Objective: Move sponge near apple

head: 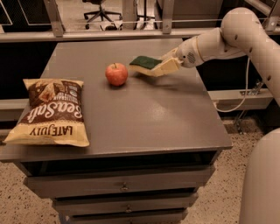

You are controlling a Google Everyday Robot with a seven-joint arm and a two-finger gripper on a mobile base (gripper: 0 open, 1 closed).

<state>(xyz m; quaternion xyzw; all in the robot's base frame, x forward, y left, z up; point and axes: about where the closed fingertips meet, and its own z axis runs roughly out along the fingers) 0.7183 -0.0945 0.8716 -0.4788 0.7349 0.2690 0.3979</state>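
Note:
The red-orange apple stands on the grey table top, left of centre toward the back. The sponge, dark green on top with pale foam below, is held just right of the apple, slightly above the table. My gripper reaches in from the right and is shut on the sponge's right end. My pale arm stretches from the upper right.
A brown and cream chip bag lies at the table's front left. Drawers sit under the table top. A rail and an office chair stand behind the table. My robot's body fills the lower right.

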